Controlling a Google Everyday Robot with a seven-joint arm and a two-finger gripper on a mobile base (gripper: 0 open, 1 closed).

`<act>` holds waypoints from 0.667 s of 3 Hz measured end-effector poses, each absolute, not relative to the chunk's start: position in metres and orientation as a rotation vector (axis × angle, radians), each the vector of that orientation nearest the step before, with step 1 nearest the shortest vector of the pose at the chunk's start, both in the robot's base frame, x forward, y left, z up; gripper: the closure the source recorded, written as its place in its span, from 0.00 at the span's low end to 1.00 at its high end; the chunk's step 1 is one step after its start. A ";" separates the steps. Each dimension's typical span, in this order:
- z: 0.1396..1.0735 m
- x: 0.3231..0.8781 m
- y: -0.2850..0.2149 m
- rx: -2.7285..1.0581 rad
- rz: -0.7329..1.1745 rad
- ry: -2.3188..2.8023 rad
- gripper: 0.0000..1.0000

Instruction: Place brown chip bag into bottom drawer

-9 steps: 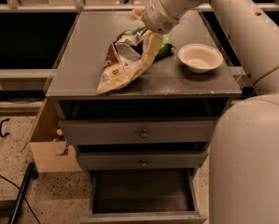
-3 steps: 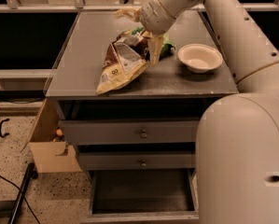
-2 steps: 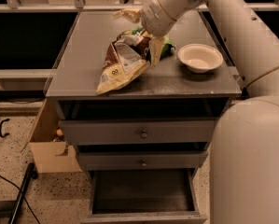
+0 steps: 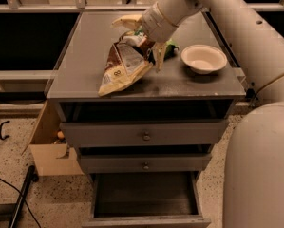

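The brown chip bag [image 4: 122,68] lies on the grey cabinet top [image 4: 84,56], its tan lower end toward the front left edge. My gripper [image 4: 142,39] comes down from the upper right over the bag's upper end. Its tan fingers [image 4: 158,57] stand wide apart, one on each side of that end, open around it. The bottom drawer [image 4: 146,217] is pulled out below, and its dark inside shows nothing in it.
A white bowl [image 4: 204,58] sits on the right of the top. A green snack bag [image 4: 170,46] peeks out behind my gripper. Two shut drawers with round knobs [image 4: 144,136] are above the open one. A cardboard box [image 4: 46,153] stands on the floor to the left.
My gripper has turned above the bag's upper end. In the last second almost nothing has moved.
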State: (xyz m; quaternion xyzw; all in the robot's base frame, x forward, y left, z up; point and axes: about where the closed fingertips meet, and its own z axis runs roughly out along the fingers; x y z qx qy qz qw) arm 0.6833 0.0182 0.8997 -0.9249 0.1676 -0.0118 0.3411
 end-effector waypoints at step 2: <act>0.901 0.701 0.022 -2.405 -0.157 0.305 0.00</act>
